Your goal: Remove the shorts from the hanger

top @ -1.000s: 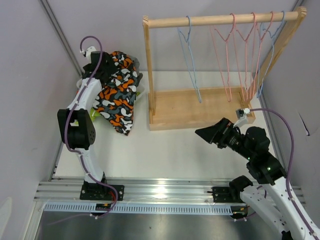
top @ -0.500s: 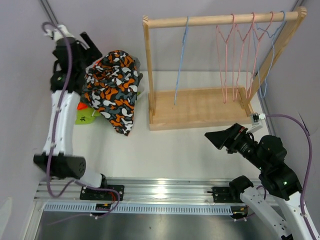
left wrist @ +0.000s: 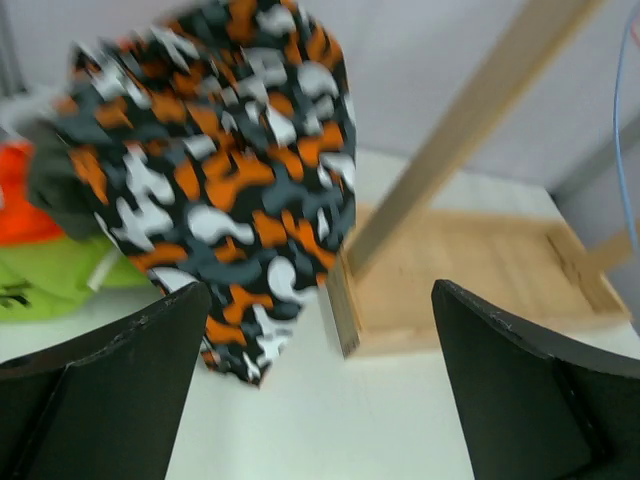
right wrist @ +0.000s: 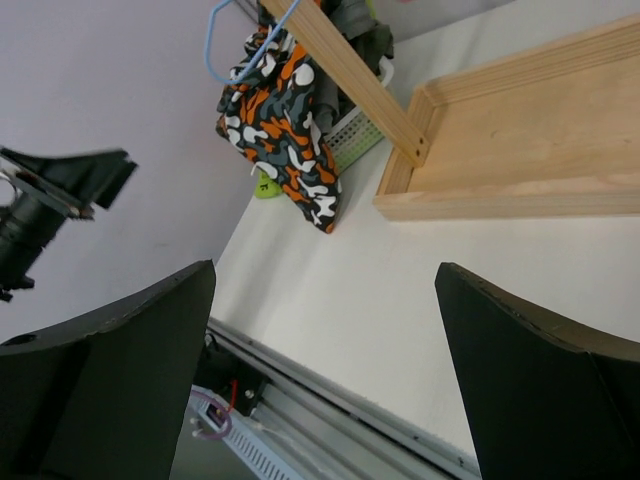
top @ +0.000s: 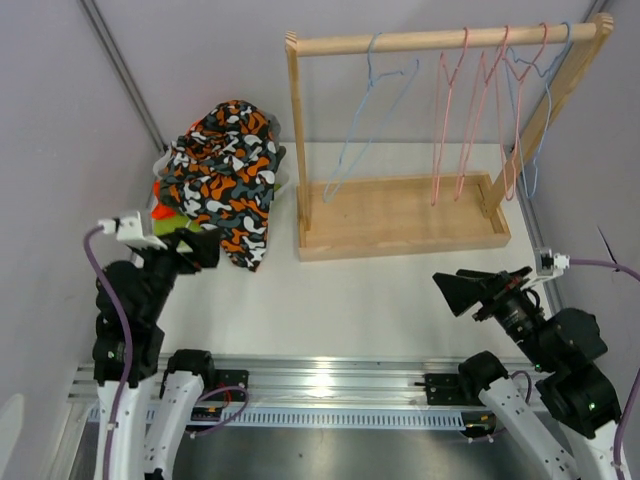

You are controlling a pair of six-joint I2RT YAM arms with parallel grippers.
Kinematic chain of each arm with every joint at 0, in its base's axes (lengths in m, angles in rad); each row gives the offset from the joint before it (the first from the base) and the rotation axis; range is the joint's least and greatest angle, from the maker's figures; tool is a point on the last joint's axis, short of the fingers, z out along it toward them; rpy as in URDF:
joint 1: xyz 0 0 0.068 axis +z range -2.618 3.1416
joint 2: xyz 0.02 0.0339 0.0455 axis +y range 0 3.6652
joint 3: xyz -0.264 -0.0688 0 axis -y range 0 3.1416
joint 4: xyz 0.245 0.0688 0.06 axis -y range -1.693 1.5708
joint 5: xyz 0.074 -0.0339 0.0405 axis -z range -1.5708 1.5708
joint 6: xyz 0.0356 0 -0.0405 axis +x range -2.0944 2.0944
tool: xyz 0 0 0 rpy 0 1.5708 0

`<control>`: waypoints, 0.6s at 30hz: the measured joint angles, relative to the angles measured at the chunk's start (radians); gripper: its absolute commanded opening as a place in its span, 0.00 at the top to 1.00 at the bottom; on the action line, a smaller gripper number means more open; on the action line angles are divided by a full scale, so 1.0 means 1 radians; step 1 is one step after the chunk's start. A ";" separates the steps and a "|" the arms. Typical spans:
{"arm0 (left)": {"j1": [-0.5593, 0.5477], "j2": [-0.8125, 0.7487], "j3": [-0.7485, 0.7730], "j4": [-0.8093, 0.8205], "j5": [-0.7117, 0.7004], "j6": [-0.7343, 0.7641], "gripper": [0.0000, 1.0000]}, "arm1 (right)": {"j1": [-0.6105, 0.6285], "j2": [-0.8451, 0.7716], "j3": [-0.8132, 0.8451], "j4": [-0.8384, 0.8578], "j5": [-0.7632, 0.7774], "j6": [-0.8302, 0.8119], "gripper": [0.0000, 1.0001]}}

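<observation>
The shorts lie heaped at ten o'clock on the counter, the camouflage pair on top with orange and lime green showing beneath. They sit just beside the wooden rack, whose wire hangers hang bare. The left hand at eight o'clock and the right hand at four o'clock are both spread wide, gripping nothing.

Shorts heaped at table's far left, camouflage pair topmost, orange and lime beneath
</observation>
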 measured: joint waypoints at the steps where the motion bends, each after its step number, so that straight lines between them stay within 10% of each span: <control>1: -0.001 -0.041 -0.047 -0.012 0.023 0.000 0.01 | 0.000 -0.026 -0.015 0.000 0.011 -0.005 0.01; 18: -0.075 -0.190 -0.152 -0.060 0.065 0.034 0.01 | -0.001 -0.137 -0.097 -0.030 0.216 -0.077 0.01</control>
